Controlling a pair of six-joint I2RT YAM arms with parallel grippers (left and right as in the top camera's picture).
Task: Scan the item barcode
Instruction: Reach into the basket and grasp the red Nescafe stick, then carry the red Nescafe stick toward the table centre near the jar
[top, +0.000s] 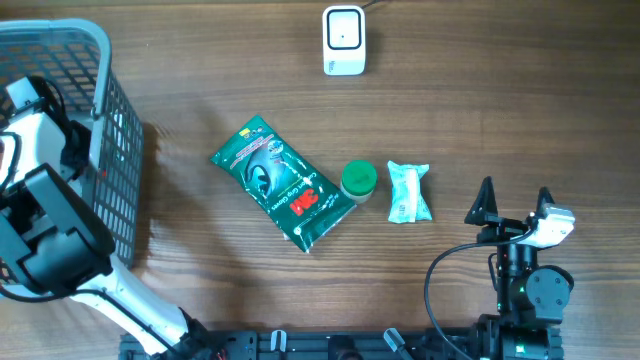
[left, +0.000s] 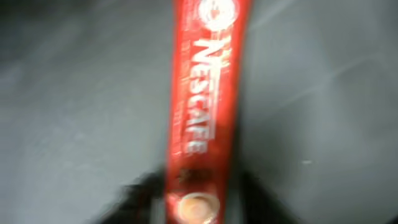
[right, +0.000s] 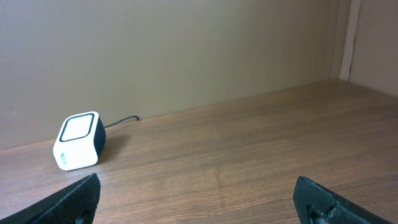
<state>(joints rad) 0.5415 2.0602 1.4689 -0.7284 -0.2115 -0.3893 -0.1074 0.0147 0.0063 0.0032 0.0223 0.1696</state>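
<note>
Where left jaws pinch, red Nescafe sachet (left: 205, 106) (blurred), right jaws wide

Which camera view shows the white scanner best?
Right wrist: the scanner appears largest there, with its front window and cable visible. Overhead shows it small, from above only. Left wrist does not show it, only a blurred Nescafe stick.

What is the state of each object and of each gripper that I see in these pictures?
left gripper: shut on the Nescafe stick, view blurred
Nescafe stick: held
right gripper: open, empty
scanner: standing, cable attached
green pouch: lying flat
jar: upright, green lid on
mint packet: lying flat
basket: upright
</note>
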